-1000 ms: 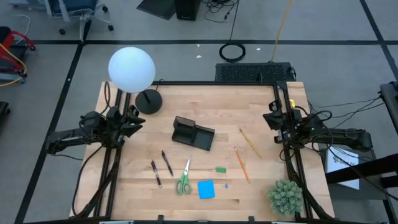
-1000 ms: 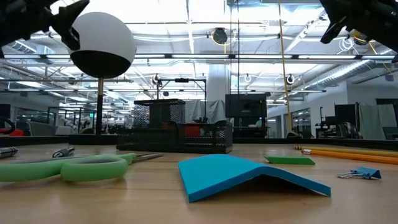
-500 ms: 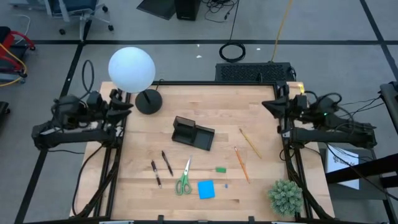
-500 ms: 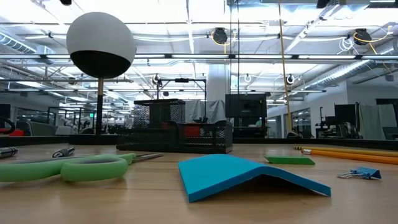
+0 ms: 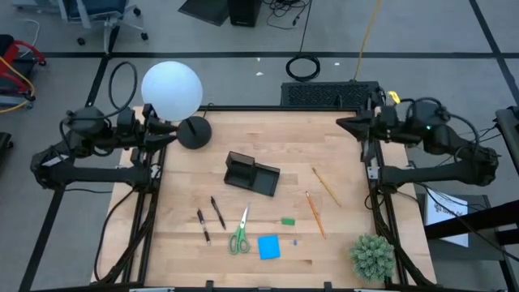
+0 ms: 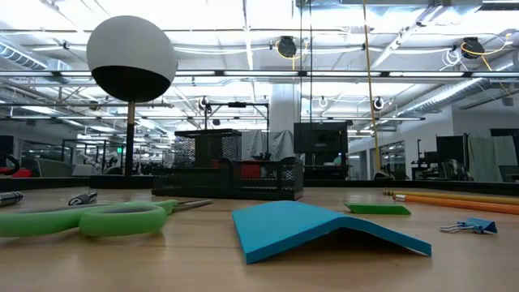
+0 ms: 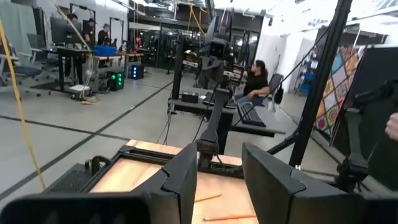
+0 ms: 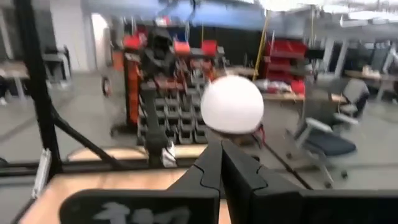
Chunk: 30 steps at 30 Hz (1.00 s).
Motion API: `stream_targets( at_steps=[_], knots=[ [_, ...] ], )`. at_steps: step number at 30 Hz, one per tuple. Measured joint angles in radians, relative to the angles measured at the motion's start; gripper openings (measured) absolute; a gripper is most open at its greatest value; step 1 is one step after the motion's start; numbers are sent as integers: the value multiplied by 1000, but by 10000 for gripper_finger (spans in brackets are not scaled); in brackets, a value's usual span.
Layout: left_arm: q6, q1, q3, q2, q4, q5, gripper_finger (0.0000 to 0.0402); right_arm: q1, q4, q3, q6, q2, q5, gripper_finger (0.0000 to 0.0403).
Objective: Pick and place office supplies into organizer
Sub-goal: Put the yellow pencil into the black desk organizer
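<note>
Fingers (image 7: 186, 180) of left gripper (image 7: 217, 180) parted, holding nothing; right gripper (image 8: 221, 177) clenched, empty. Both raised at opposite table (image 5: 340, 235) edges, absent from low view. High view: black organizer (image 5: 251, 174) mid-table, two pens (image 5: 210, 219), green-handled scissors (image 5: 240, 232), blue sticky-note pad (image 5: 268, 246), green eraser (image 5: 287, 221), pencils (image 5: 320, 199) spread nearer front edge; potted plant (image 5: 372, 256) at corner. Low and high views: small binder clip (image 6: 469, 226). Left wrist view only: seated person (image 7: 256, 79) beyond table.

Two matte black jointed arms, looped black cables; left gripper (image 7: 219, 180) blocky black fingers; right gripper (image 8: 222, 180) same.
</note>
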Motion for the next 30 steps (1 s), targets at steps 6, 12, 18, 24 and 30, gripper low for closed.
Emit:
stream_targets(
  at_steps=[6, 12, 18, 24, 30],
  knots=[
    [22, 0, 39, 35, -58, -10, 127, 44, -226, 197, -21, 156, 133, 0],
    [32, 0, 40, 36, -99, -68, 127, 86, -437, 344, 16, 291, 314, 0],
    [50, 0, 40, 36, -138, -104, 127, 90, -573, 381, 117, 372, 333, 0],
    [76, 0, 40, 36, -137, -107, 127, 74, -689, 381, 201, 432, 392, 0],
    [83, 0, 40, 36, -135, -148, 127, 38, -774, 381, 312, 460, 404, 0]
  ],
)
